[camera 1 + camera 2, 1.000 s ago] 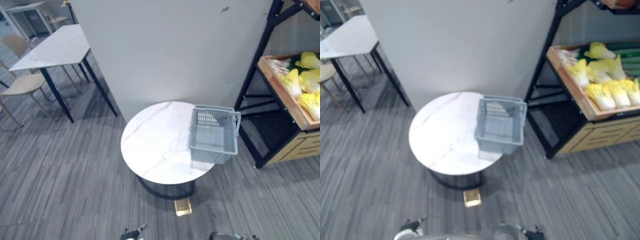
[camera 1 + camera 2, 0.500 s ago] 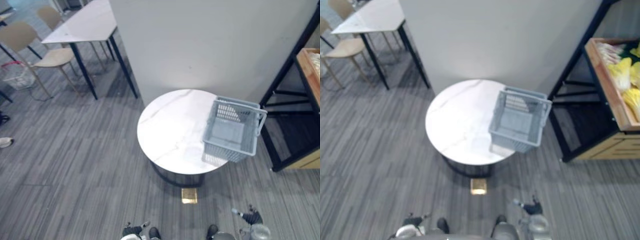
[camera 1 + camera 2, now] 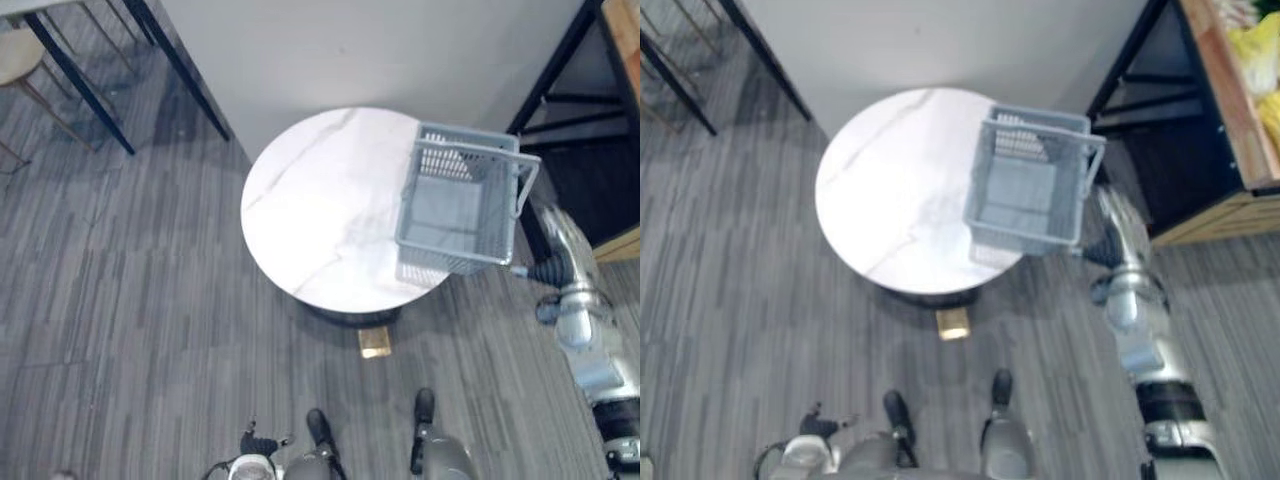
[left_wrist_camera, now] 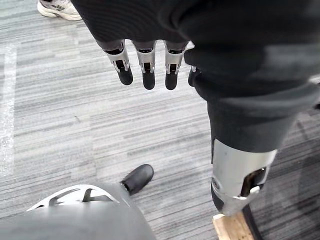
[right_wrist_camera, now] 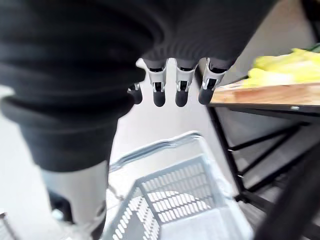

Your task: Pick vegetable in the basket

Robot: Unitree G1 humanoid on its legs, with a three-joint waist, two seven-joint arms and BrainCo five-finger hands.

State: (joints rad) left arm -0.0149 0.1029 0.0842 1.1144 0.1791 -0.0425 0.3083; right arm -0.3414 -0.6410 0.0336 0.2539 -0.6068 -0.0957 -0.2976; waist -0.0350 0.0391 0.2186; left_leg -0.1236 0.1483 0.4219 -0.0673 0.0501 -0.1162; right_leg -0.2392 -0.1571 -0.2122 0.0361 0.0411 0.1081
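Cabbages (image 3: 1257, 45) on the shelf (image 3: 1228, 110): leafy, light, bruisable; probably best cupped round the firm middle. Basket (image 3: 455, 200) at the tabletop's (image 3: 320, 200) right edge. Empty, fingers straight: right hand (image 5: 181, 90), left hand (image 4: 145, 70).

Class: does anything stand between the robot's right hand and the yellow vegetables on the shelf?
Nothing visible fills the gap. The open right hand points forward, to the left of the vegetables; only the rim of their wooden tray lies before them.

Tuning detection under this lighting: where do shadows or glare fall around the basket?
Left eye view: the basket throws a soft shadow onto the round table at its near side; no hard glare. Right wrist view: the wall past the right hand is brightly lit, nearly white.
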